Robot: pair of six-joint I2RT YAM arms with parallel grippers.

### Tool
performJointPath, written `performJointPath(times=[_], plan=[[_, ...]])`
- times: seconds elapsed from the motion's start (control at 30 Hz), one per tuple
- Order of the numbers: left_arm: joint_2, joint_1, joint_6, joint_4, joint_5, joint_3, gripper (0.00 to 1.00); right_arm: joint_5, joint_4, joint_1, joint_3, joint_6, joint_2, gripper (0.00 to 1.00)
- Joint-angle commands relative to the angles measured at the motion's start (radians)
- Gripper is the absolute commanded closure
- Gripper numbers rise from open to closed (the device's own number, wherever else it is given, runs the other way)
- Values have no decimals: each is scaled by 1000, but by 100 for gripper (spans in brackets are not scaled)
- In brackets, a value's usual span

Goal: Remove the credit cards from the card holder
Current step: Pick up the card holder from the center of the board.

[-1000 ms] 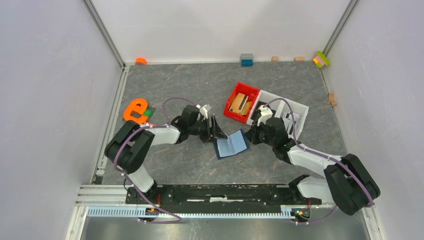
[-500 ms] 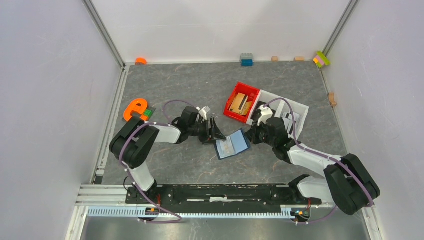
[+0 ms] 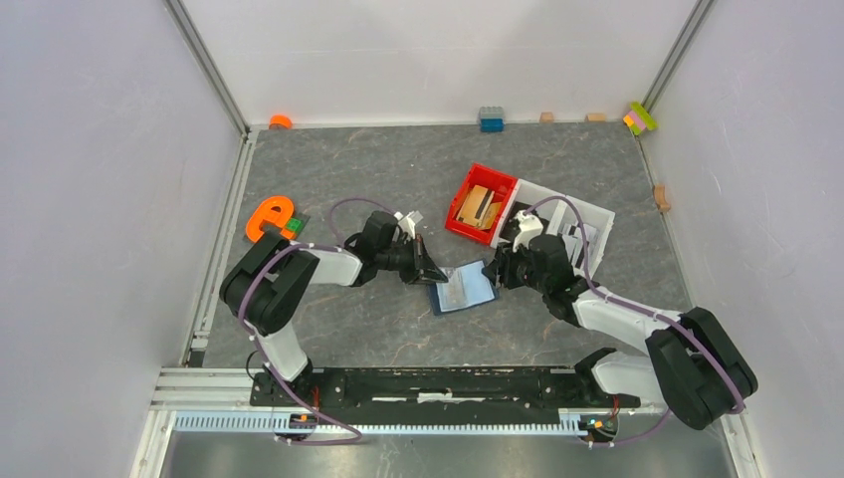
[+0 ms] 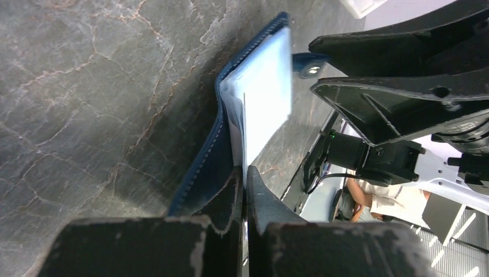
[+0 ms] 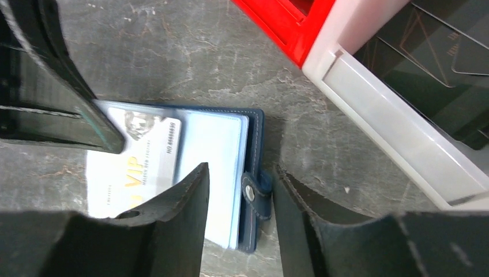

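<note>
Stitched navy card holder (image 5: 216, 144) open on marbled desk (image 5: 173, 52); glossy pale sleeves (image 4: 262, 86), white VIP card (image 5: 141, 158). Left fingers (image 4: 228, 202) clamp sleeve edge; right fingers (image 5: 176, 213) apart astride snap tab (image 5: 255, 193).

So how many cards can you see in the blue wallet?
1: a credit card marked VIP, poking out of the open card holder, its corner in the left hand's shut tips. More may hide in the pockets.
</note>
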Motion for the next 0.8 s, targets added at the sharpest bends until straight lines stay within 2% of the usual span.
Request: performJointPath(times=[0.0,0.2,0.37,0.53,0.77], plan=[[-61,8,10,70,16,-10,98,69,-52,4,32,-34,-63,48],[-116,13,-25,184,52,-51,98,82,-49,4,5,-82,-218,44],[-176,17,-28,233,67,-77,98,-103,144,4,-83,-80,-313,43],[-190,17,-97,386,116,-113,98,-329,264,4,-71,-32,-212,43],[-234,18,-155,536,141,-158,98,-435,409,3,-101,48,-173,44]])
